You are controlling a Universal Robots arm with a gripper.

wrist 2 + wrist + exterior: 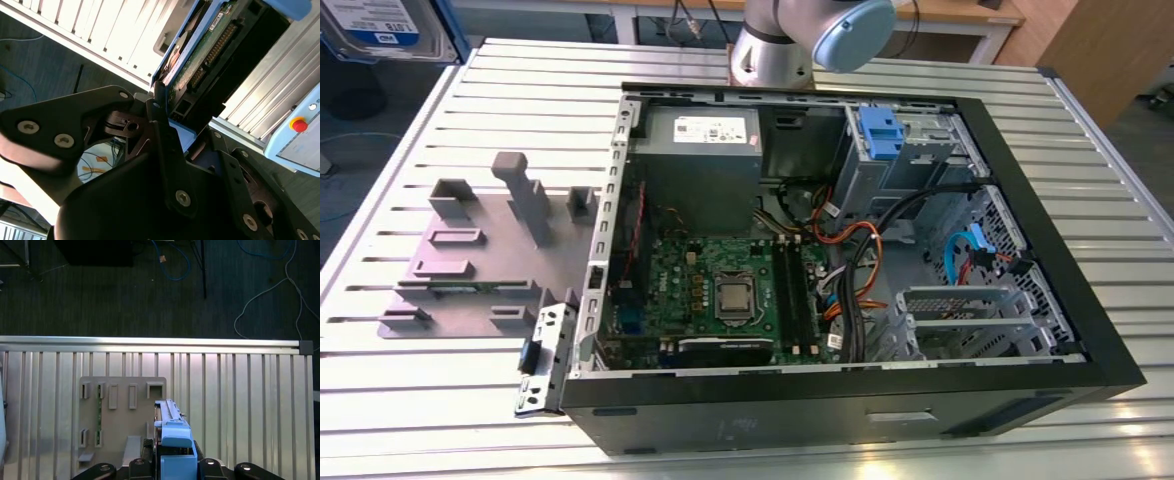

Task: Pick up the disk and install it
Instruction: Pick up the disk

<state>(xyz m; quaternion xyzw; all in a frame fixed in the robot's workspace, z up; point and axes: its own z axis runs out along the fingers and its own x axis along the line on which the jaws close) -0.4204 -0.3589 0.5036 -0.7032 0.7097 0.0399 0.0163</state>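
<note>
Gripper (172,117): closed on the disk (200,55), one unit. In the second wrist view the dark fingers (160,125) clamp its lower end. The green circuit-board side with a connector row faces out, and a blue side bracket (182,135) sits between the jaws. No print legible on this face.

In the first wrist view the disk (167,412) is seen edge-on with the blue bracket nearest the gripper (172,460). It is held clear above the slatted aluminium worktop (240,405), over one edge of the grey fixture plate (120,420).

Exterior view: one fixture plate (480,250) lies by the worktop (494,100) edge on the exterior view's left. One open computer case (1067,250) lies beside it and stops short of the edge on the exterior view's right. Inside are one grey power-supply box (700,170) with a white sticker (707,128) whose print is illegible, one motherboard (720,290), and one blue latch piece (881,128) in the drive bay. The robot arm (787,40) rises behind the case.

At the top corner on the exterior view's left is a drive face (374,30) with a white-and-blue label, marked "1.0TB". I cannot tell whether it is the held disk.
</note>
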